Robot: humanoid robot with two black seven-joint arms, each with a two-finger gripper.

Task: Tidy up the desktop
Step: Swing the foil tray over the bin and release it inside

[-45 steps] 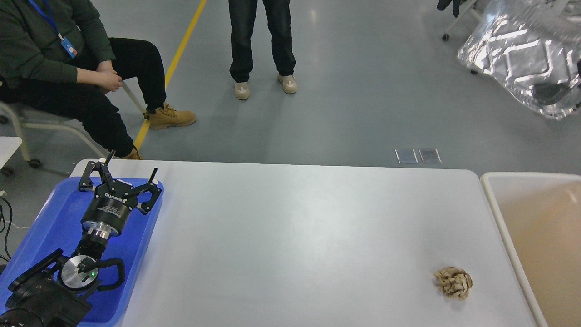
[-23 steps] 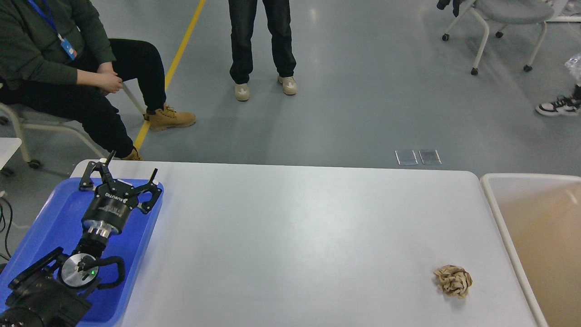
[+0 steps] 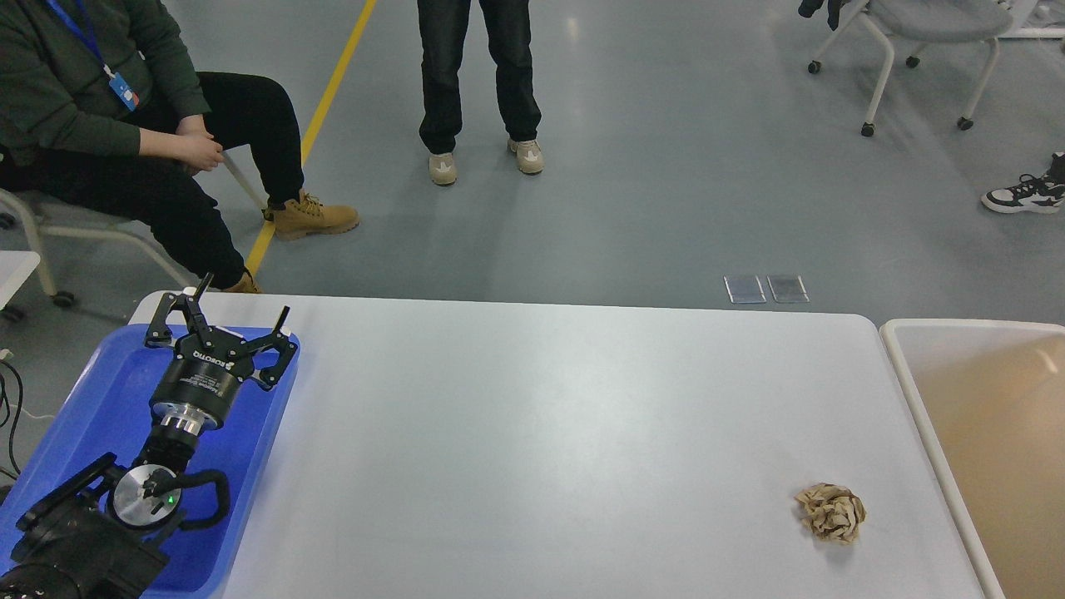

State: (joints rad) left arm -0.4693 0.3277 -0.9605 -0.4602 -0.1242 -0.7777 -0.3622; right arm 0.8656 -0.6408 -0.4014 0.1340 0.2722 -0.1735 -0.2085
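Observation:
The desktop [image 3: 541, 416] is a large white tabletop with rounded corners filling the lower part of the head view. A crumpled ball of brown paper [image 3: 830, 513] lies on it near the front right. My left gripper [image 3: 241, 298] is open and empty, its two fingers spread wide over the far end of a blue tray [image 3: 91, 399] at the table's left. It is far from the paper ball. My right arm and gripper are out of view.
A cream-rimmed beige bin [image 3: 982, 433] stands just past the table's right edge. A seated person [image 3: 125, 141] and a standing person [image 3: 478, 83] are beyond the far edge. A wheeled chair [image 3: 932, 33] stands at the back right.
A crinkled silver sheet at the back right has gone, uncovering the wheeled chair and a sneakered foot. My left arm and the paper ball have not moved.

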